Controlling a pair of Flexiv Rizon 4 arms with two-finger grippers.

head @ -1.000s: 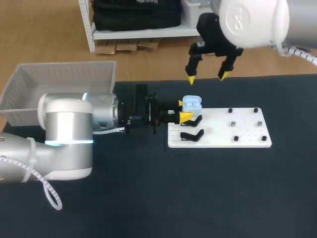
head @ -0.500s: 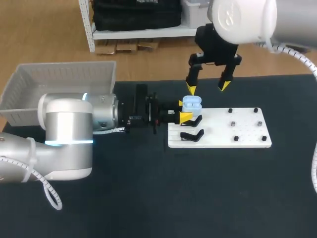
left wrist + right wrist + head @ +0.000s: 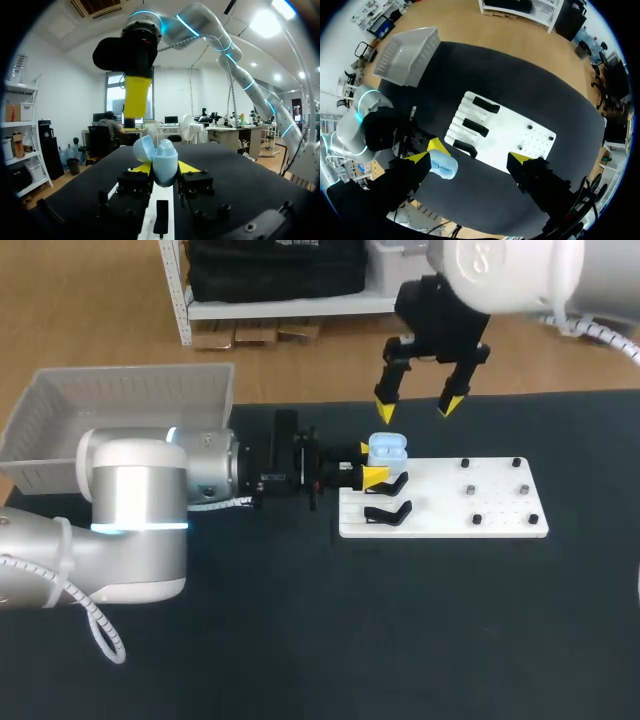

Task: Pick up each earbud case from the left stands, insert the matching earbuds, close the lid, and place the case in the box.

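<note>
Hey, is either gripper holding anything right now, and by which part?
The left gripper is shut on the light blue earbud case, pinching its lower body from both sides, with the lid open. The right gripper is open and holds nothing.

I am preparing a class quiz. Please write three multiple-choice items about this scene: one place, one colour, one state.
1. Where is the earbud case? A on the floor; B between the fingers of the left gripper; C on a shelf.
2. Its colour? A light blue; B red; C black.
3. The right gripper is: A shut on the case; B open; C shut on a cup.
Key: B, yellow tips clasp it; A, every view shows it; B, fingers apart, nothing between.
</note>
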